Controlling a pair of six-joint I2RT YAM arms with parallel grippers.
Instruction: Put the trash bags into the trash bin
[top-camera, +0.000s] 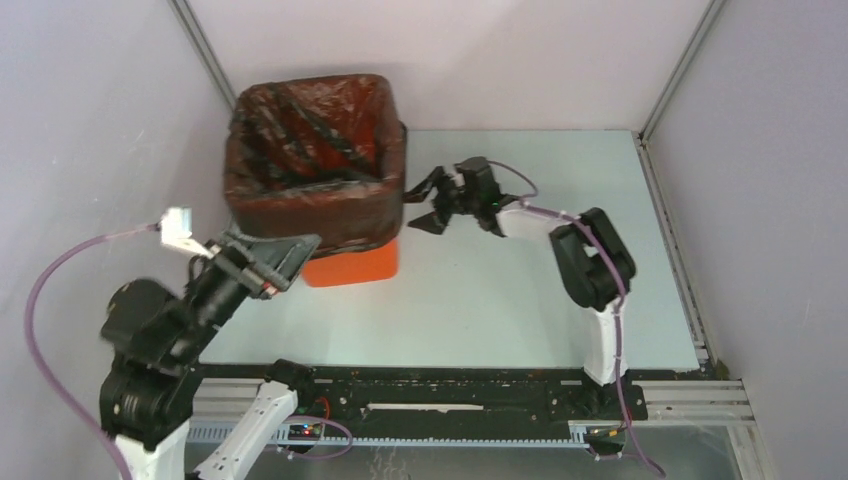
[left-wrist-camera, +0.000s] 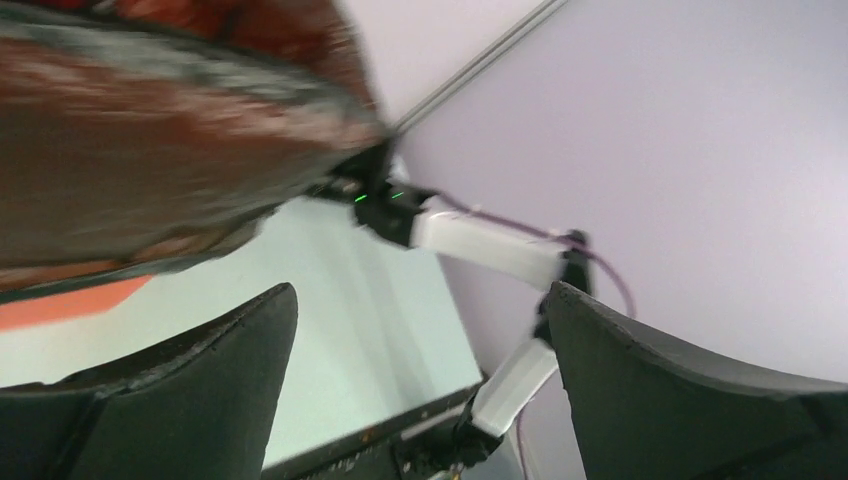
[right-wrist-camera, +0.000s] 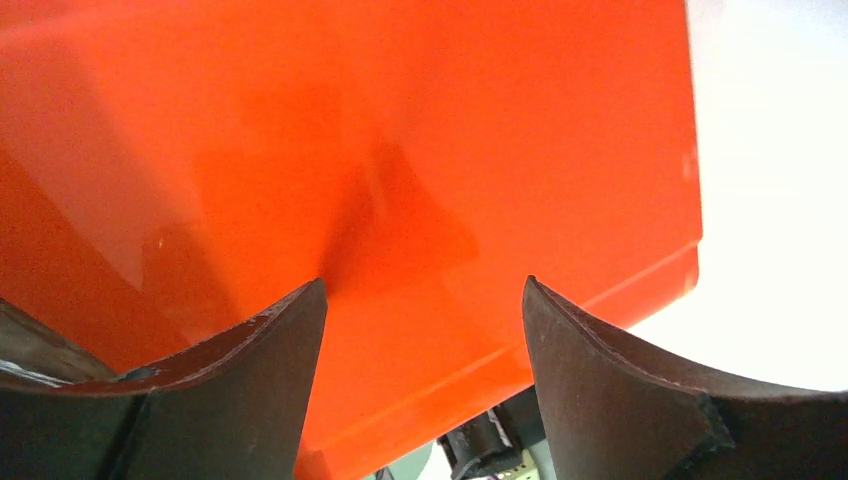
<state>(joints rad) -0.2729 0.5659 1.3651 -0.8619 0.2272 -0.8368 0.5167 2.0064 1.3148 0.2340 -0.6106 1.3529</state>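
**Bag Seated in Bin, Both Tools Free**

The left tool (top-camera: 290, 262), released and empty, hovers at the near-left corner of the bright orange, square-mouthed plastic bin (top-camera: 350, 268). The thin, crinkly black plastic bag (top-camera: 300, 120) lines it, folded over the rim. The right tool (top-camera: 422, 205), spread and empty, faces the bin's right wall above the table (top-camera: 500, 290). Any loose film is best pressed gently, one side braced, so the bin doesn't tip.

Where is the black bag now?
Top view, far left of the table: the black bag lines the orange bin and drapes over its rim, left hand in front, right hand beside it.
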